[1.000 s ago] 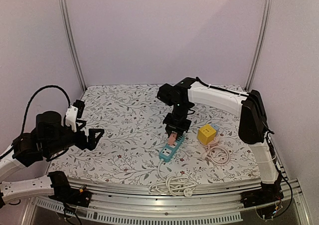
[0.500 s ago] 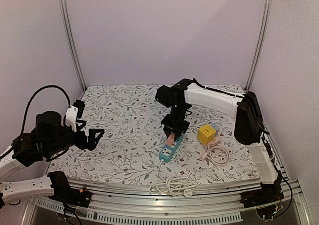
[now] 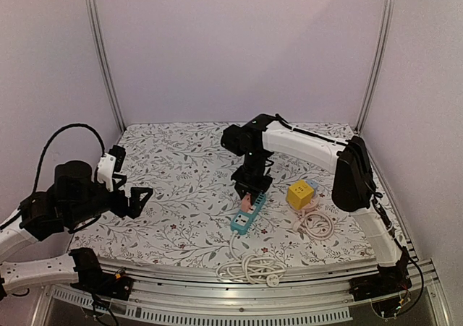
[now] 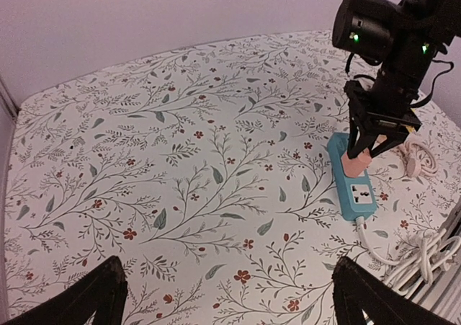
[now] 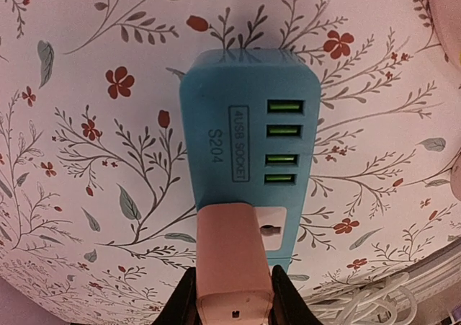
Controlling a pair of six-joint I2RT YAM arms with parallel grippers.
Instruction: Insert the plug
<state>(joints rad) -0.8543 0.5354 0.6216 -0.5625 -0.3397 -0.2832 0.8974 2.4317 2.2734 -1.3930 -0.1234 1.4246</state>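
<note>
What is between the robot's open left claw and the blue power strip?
Only bare flowery tablecloth lies between the left gripper and the power strip, as the left wrist view shows.

left gripper (image 4: 229, 296): jaws spread wide, over floral cloth (image 4: 180, 123)
right gripper (image 4: 366, 149): clamps pink plug (image 4: 355, 166) at blue power strip (image 4: 358, 195)

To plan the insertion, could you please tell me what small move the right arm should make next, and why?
Probably open the right pincer to let go of the pink plug at the socket of the blue power strip. The right pincer is shut on it, and it sits over the white socket face; whether it is seated I cannot tell.
</note>
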